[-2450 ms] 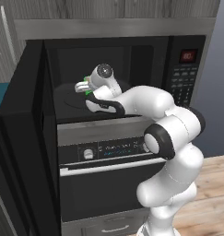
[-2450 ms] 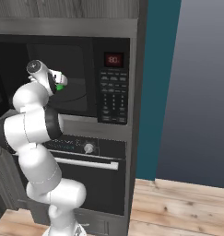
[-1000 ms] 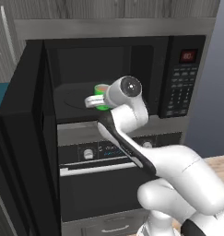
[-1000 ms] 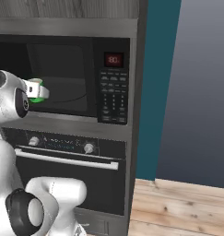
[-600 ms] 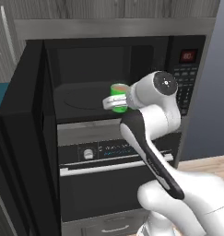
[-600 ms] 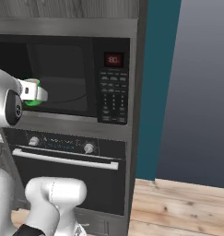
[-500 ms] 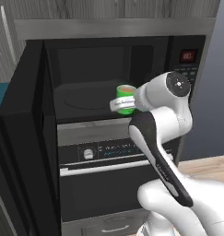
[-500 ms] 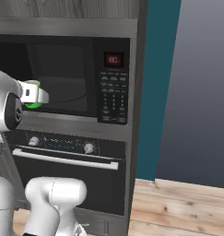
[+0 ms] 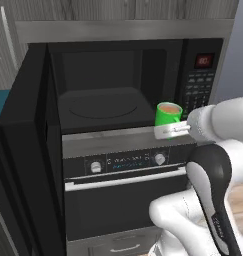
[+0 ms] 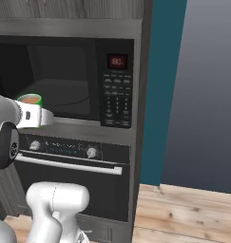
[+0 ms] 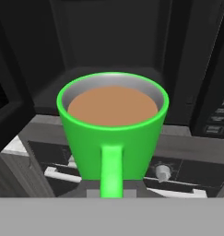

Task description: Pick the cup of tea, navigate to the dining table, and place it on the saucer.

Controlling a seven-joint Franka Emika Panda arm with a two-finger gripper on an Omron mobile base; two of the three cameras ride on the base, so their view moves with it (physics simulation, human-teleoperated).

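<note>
Green cup of tea (image 9: 168, 114) held upright in gripper (image 9: 167, 131), fingers clamped on it, handle facing hand camera, brown liquid level near rim. Cup outside microwave (image 9: 118, 85), in front of cavity's right edge, at 9 o'clock from keypad (image 10: 116, 101) in right base view. Microwave door (image 9: 28, 145) swung open at 9 o'clock. Oven (image 9: 124, 195) with knobs at 6 o'clock below cup.

- Cup of tea (image 9: 168, 114) sits upright in the tool (image 9: 165, 132), just before the open microwave (image 9: 100, 95).
- Oven (image 9: 123, 197) lies below the microwave.
- Keypad (image 10: 116, 103) right of the cavity.
</note>
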